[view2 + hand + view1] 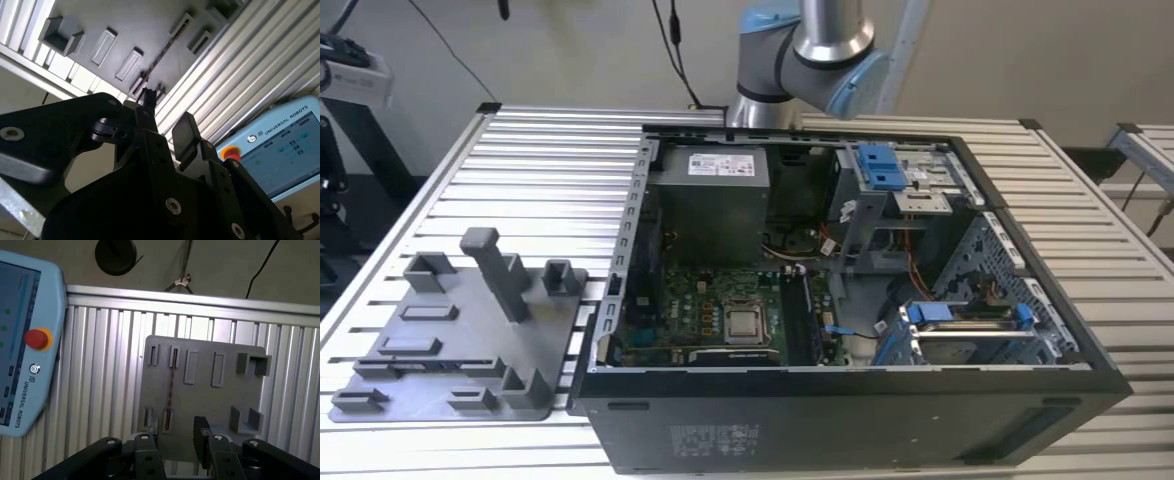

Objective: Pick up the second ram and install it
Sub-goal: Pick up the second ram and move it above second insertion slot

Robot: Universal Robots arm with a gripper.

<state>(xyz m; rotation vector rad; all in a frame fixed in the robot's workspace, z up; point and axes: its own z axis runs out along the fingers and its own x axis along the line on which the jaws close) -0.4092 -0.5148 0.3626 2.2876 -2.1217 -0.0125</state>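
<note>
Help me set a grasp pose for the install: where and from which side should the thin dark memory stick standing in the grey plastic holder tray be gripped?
Pinch the thin dark memory stick across its two flat faces, mid-length, probably coming straight down from above. It stands on edge in the grey plastic holder tray, both ends in slotted holders, leaving only its middle free.
</note>
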